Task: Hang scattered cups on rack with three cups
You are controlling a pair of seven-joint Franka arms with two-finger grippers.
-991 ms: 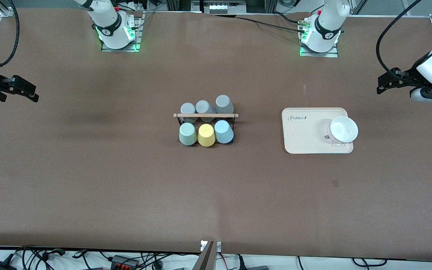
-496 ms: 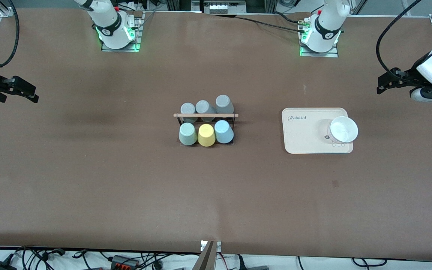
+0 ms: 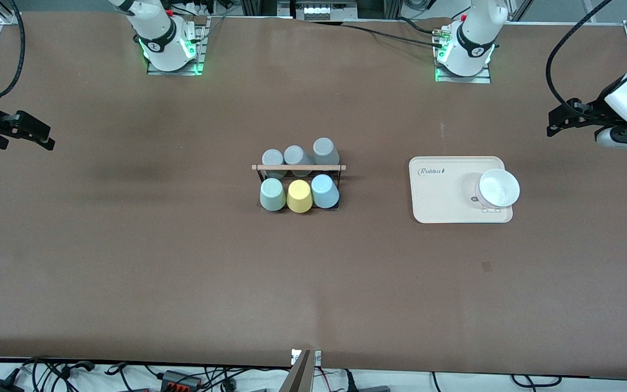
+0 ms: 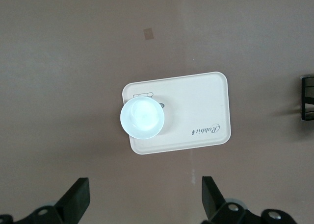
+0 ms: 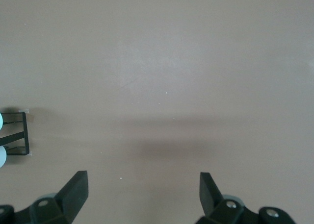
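Observation:
The black wire rack [image 3: 259, 173] with its wooden rod [image 3: 298, 167] stands mid-table. The mint green cup [image 3: 272, 194] and the light blue cup [image 3: 324, 191] sit upside down on its pegs in the row nearer the front camera, with a yellow cup [image 3: 299, 196] between them. My left gripper [image 3: 555, 124] is open and empty, held over bare table at the left arm's end; in its wrist view [image 4: 144, 204] nothing lies between the fingers. My right gripper [image 3: 41, 136] is open and empty over bare table at the right arm's end, as its wrist view [image 5: 142, 192] shows.
Three grey cups [image 3: 295, 157] fill the rack's row farther from the front camera. A beige tray [image 3: 444, 196] with a white bowl [image 3: 497, 188] on it lies toward the left arm's end. The rack's end shows in the right wrist view [image 5: 19, 133].
Nothing has moved.

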